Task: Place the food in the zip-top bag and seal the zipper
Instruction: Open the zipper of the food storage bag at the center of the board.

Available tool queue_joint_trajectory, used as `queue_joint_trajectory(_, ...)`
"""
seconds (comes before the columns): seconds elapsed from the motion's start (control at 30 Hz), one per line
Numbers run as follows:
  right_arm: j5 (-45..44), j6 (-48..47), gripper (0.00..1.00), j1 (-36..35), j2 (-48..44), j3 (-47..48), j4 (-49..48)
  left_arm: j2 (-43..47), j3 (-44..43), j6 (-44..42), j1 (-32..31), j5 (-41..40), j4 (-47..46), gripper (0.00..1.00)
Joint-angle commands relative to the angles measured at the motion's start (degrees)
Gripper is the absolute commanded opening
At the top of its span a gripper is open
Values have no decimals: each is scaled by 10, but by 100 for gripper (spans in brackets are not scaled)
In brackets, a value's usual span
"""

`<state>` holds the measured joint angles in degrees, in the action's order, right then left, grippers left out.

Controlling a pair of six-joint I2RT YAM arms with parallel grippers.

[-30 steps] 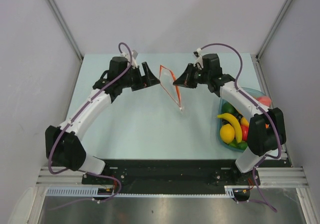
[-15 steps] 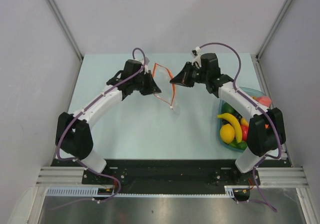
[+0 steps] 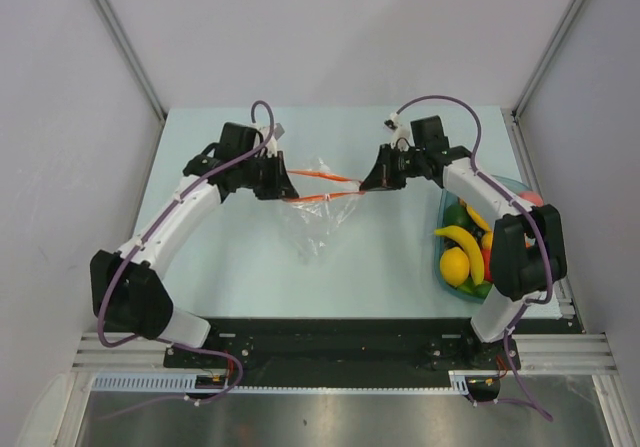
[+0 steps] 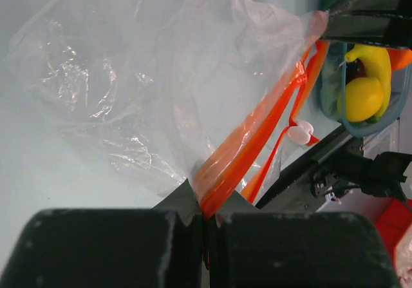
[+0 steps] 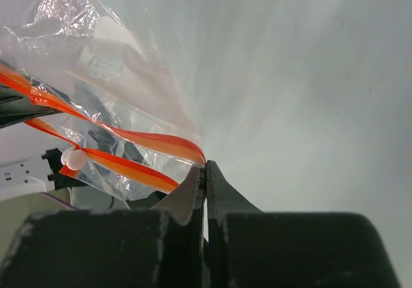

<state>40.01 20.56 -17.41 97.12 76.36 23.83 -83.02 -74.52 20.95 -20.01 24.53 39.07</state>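
Note:
The clear zip-top bag (image 3: 314, 223) hangs stretched between my two grippers above the table. Its red-orange zipper (image 3: 322, 186) runs level from one gripper to the other, and its two strips stand slightly apart. My left gripper (image 3: 284, 185) is shut on the zipper's left end, seen close in the left wrist view as the gripper (image 4: 207, 212) pinching the orange strip (image 4: 257, 140). My right gripper (image 3: 368, 181) is shut on the other end (image 5: 205, 167). The food (image 3: 462, 252), a banana, a yellow piece, red and green pieces, lies in a teal tub at the right.
The teal tub (image 3: 505, 180) stands at the table's right edge, under my right forearm. A small white slider (image 5: 74, 159) sits on the zipper. White walls close in the pale table (image 3: 230, 257) on three sides.
My left gripper has moved in and shut on the zipper's left end. The bag, which hung edge-on from the right gripper, is now pulled level between both grippers.

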Motion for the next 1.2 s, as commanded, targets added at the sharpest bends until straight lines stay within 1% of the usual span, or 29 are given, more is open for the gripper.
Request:
queue_joint_trajectory(0.0,-29,-88,0,22,25,3,21,-4,19,-5,10,27,22,0)
queue_joint_trajectory(0.13,-23,-109,0,4,11,3,11,-55,-7,-4,-3,52,9,0)
queue_joint_trajectory(0.23,-20,-110,0,-3,-14,3,14,-69,-29,-4,-2,59,13,24)
queue_joint_trajectory(0.27,-21,-109,0,-3,-20,3,17,-67,-32,-5,-2,56,13,30)
queue_joint_trajectory(0.33,-25,-110,0,-13,-37,3,26,-54,-29,2,-2,54,1,36)
queue_joint_trajectory(0.37,-25,-115,0,-18,-42,2,30,-49,-24,6,-2,53,-6,42)
queue_joint_trajectory(0.47,-34,-125,0,-38,-59,3,30,-35,-27,15,-3,46,-24,46)
queue_joint_trajectory(0.6,-38,-118,0,-46,-62,3,23,-30,-49,21,-2,42,-21,50)
queue_joint_trajectory(0.7,-38,-115,0,-45,-57,3,22,-29,-58,26,-3,34,-11,47)
queue_joint_trajectory(0.8,-38,-115,0,-42,-53,3,22,-28,-57,21,-3,26,-1,40)
queue_joint_trajectory(0.87,-42,-116,0,-40,-52,3,21,-26,-54,17,-3,24,4,31)
queue_joint_trajectory(0.9,-44,-116,0,-39,-51,3,21,-23,-51,15,-3,24,2,24)
queue_joint_trajectory(0.93,-44,-116,0,-38,-50,3,21,-21,-45,14,-3,27,0,9)
queue_joint_trajectory(0.97,-42,-116,0,-35,-50,3,21,-21,-41,14,-3,30,-5,2)
queue_joint_trajectory(1.0,-40,-118,1,-34,-50,3,19,-21,-40,15,-3,31,-7,0)
queue_joint_trajectory(1.03,-37,-124,14,-32,-53,4,19,-24,-39,15,-2,36,-7,0)
queue_joint_trajectory(1.07,-28,-129,23,-24,-59,5,20,-27,-39,17,-3,36,-8,0)
queue_joint_trajectory(1.1,-23,-135,35,-18,-63,10,23,-28,-39,21,-2,39,-10,0)
queue_joint_trajectory(1.13,-13,-154,62,-9,-69,21,28,-33,-39,23,-3,41,-12,0)
queue_joint_trajectory(1.17,-6,-163,72,1,-76,28,46,-35,-39,23,-3,41,-14,0)
